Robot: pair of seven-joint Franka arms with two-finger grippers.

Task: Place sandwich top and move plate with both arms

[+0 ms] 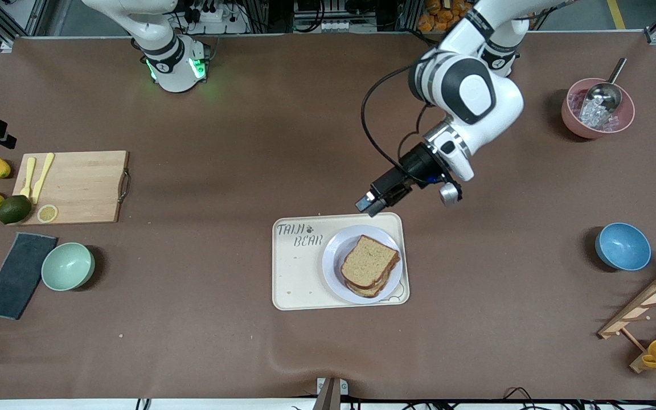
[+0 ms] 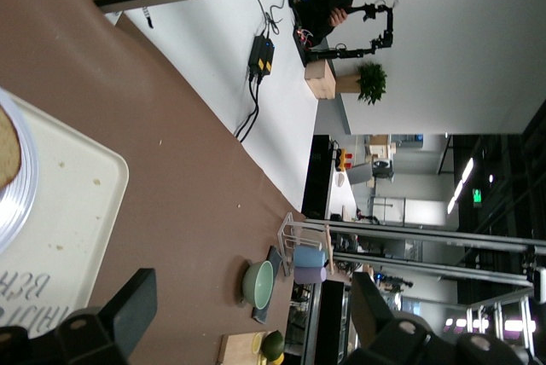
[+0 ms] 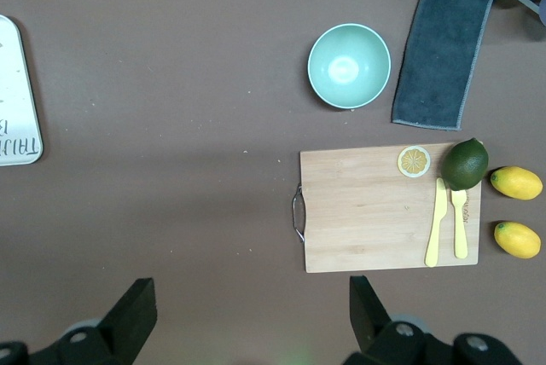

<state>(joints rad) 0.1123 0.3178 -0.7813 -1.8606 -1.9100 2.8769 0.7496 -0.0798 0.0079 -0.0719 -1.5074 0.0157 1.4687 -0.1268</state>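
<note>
The sandwich top (image 1: 369,260) lies on a stack of bread on the pale round plate (image 1: 332,267). The plate stands on a cream tray (image 1: 296,273) with a bear drawing. My left gripper (image 1: 369,206) is open and empty, well above the tray's edge nearest the arms' bases. In the left wrist view that gripper (image 2: 252,314) has its fingers wide apart; the plate's rim (image 2: 21,186) and a bit of bread (image 2: 5,147) show at the edge. My right gripper (image 3: 252,309) is open and empty, high over bare table; it shows at the front view's left edge.
At the right arm's end lie a wooden cutting board (image 1: 80,185) with yellow cutlery, lemons, an avocado, a green bowl (image 1: 68,266) and a dark cloth (image 1: 17,274). At the left arm's end are a pink bowl (image 1: 597,108) with a scoop, a blue bowl (image 1: 622,246) and a wooden rack (image 1: 652,307).
</note>
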